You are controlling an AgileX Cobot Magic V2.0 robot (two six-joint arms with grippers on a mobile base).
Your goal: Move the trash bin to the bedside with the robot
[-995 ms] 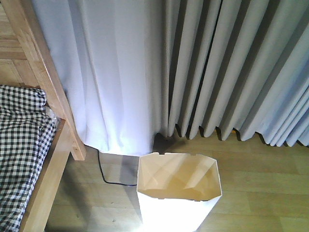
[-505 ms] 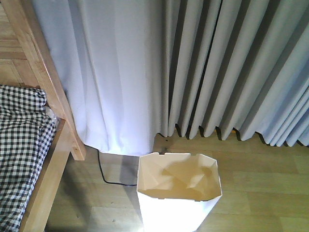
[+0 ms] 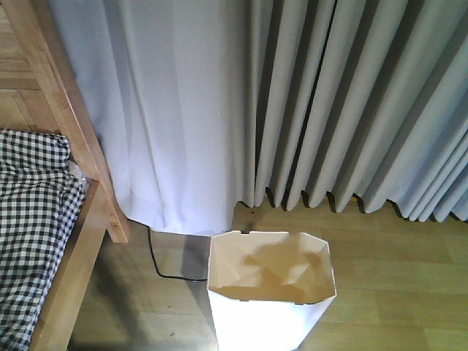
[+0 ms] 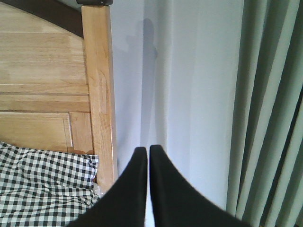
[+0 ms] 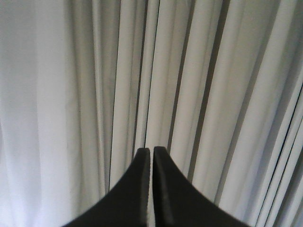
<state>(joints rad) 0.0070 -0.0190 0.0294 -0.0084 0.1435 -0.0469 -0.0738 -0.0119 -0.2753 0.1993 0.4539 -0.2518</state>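
1. Bed (image 3: 44, 219), far left of the front view: light brown wooden frame and post, black-and-white gingham cover (image 3: 33, 212) lying inside the frame. In the left wrist view, seen left of and behind the jaw tips, post upright just left of them.
2. Left gripper (image 4: 144, 150): two black fingers pressed nearly together, only a hairline slit between the tips; nothing held. Pointed at pale curtain, wooden post on its left, grey folds on its right.
3. Black cable (image 3: 157, 259): lying on the wooden floor (image 3: 395, 270), running from under the curtain hem toward the bin's left side. Not visible in either wrist view.
4. White curtain panel (image 3: 168, 110): smooth, bright, hanging to the floor between bed post and pleated drape.
5. Trash bin (image 3: 270, 292): white plastic, faceted sides, polygonal notched rim, standing upright on the floor at the lower centre of the front view, cut by the lower edge. Set apart from the bed frame, with bare floor and cable between. Interior open to view: cream-toned angled facets with shadow across them, no contents visible. Outside both wrist views, so place relative to either jaw pair cannot be told.
6. Grey pleated curtain (image 3: 351, 102): deep vertical folds, right half of the front view, hem touching the floor behind the bin.
7. Right gripper (image 5: 151, 150): black fingers closed to a thin slit, empty. Pleated curtain filling everything beyond the tips.
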